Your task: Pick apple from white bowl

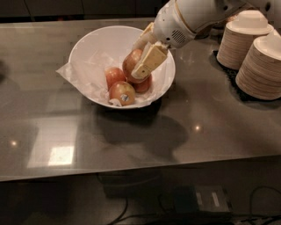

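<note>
Apple [129,63], red with yellow patches and round, is clamped in the gripper [136,62], which is narrowed around it inside the white bowl [88,44], over the right side; one flat beige finger [149,59] lies across the front of the fruit, the other is mostly hidden behind. Dark glossy counter [197,127] carries everything and reflects lamps. White robot arm [193,13] enters from the top right. Two stacks of beige ribbed disposable bowls [259,66] stand at the right. The wide, smooth bowl is lined with crinkled translucent paper [72,74]. Three more apples [122,93] lie low in it, the front one with a small sticker.
</note>
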`<state>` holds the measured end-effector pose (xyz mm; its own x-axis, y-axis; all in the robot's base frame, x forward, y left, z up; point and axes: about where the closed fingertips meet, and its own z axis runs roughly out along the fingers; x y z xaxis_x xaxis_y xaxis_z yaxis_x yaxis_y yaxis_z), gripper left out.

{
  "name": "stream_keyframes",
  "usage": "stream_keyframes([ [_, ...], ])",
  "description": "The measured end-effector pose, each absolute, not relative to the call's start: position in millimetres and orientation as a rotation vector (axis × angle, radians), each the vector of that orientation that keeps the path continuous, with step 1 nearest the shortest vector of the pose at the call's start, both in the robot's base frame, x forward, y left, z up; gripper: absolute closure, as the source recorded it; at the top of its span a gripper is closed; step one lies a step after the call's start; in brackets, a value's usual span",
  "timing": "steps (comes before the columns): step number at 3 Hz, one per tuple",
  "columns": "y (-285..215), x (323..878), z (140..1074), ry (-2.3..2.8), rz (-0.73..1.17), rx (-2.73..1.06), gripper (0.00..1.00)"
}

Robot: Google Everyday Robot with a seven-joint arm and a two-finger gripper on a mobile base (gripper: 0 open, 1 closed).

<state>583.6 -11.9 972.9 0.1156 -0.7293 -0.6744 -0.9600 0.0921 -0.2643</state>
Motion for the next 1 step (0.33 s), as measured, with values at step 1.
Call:
stream_keyframes([
  [1,-11.9,583.6,972.9,1.664,0.413,-1.687,1.0],
])
